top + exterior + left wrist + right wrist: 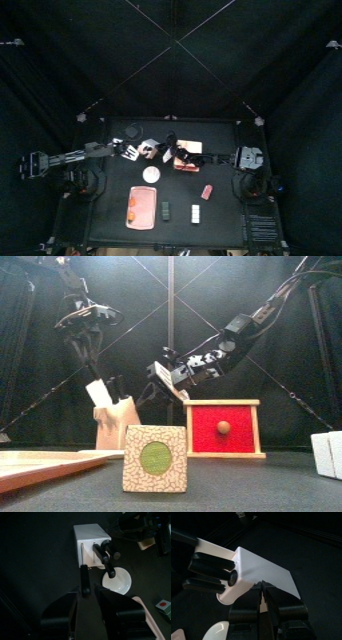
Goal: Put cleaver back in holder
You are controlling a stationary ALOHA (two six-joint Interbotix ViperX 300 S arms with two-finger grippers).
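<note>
Closest in the front view, a cream patterned box with a green oval (pixel 154 459) is seen. Behind it, left of centre, the pale knife holder (pixel 115 424) with black handles carries the white-bladed cleaver (pixel 96 393), its long axis near upright. High above, at upper left, the left gripper (pixel 83 316) is spread wide and empty.

By the left wrist view, the cleaver's black handle is shown in line with the jaws' gap.

By the right wrist view, the right gripper (pixel 263 594) is shown clamped narrowly on the holder's corner.

A small black table (pixel 227 215) sits in the middle of a pen enclosed by black curtains (pixel 80 50) on all sides. Thin pale cords (pixel 171 45) cross diagonally overhead. The surroundings are dark, with light falling mostly on the tabletop.
</note>
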